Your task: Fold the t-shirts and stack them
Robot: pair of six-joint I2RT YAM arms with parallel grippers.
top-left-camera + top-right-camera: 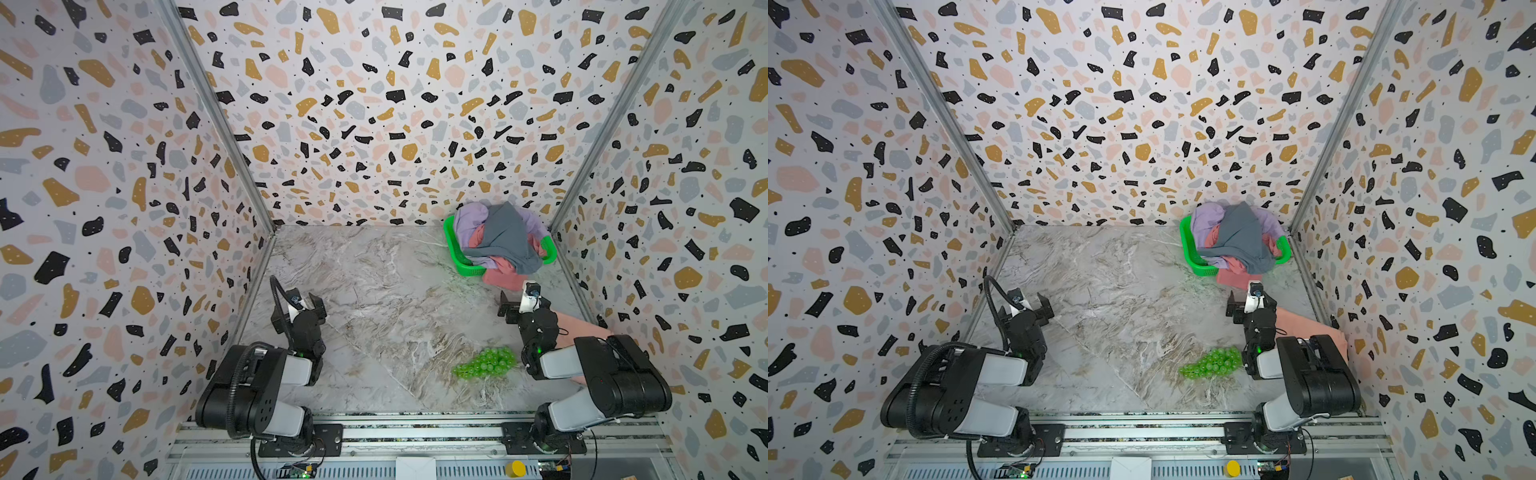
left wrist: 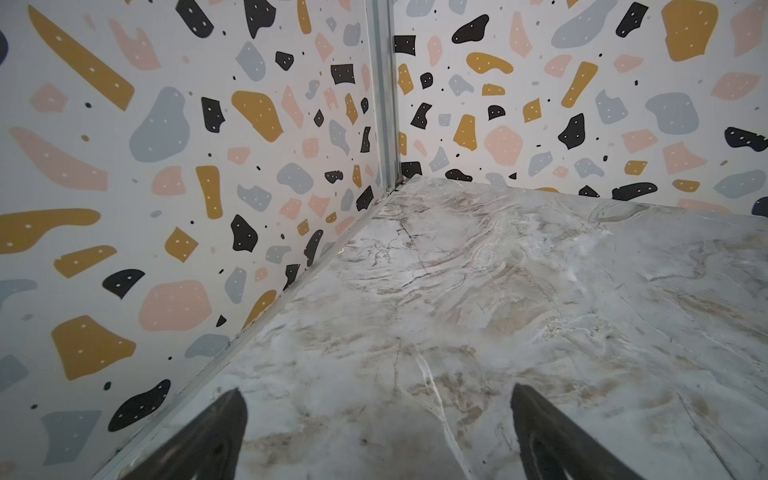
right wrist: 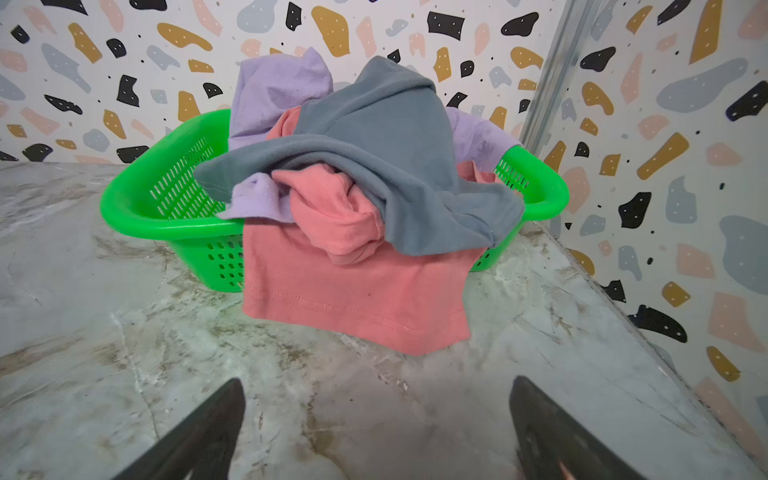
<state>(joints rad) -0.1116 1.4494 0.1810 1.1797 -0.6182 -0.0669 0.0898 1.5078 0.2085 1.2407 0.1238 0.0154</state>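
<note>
In both top views: grey-veined marble-look tabletop (image 1: 374, 291) bare from the centre to 11 o'clock, hemmed by terrazzo-patterned walls (image 1: 104, 187) on three sides. In the 1 o'clock corner, bright green plastic mesh basket (image 1: 451, 245) heaped with slate grey t-shirt (image 1: 505, 237) over lilac t-shirt (image 1: 469, 220), rose pink t-shirt (image 1: 505, 276) spilling onto the table. At 4 o'clock by the wall, salmon peach t-shirt (image 1: 582, 328), partly behind the right arm (image 1: 615, 374). At 5 o'clock, bunch of green plastic grapes (image 1: 486, 363). At 9 o'clock left gripper (image 1: 319, 305), at 3 o'clock right gripper (image 1: 505, 307). Left wrist view: left gripper (image 2: 376, 390) spread wide, empty, bare table running to the wall corner. Right wrist view: right gripper (image 3: 377, 379) likewise parted, empty, open table short of the pink hem.
</note>
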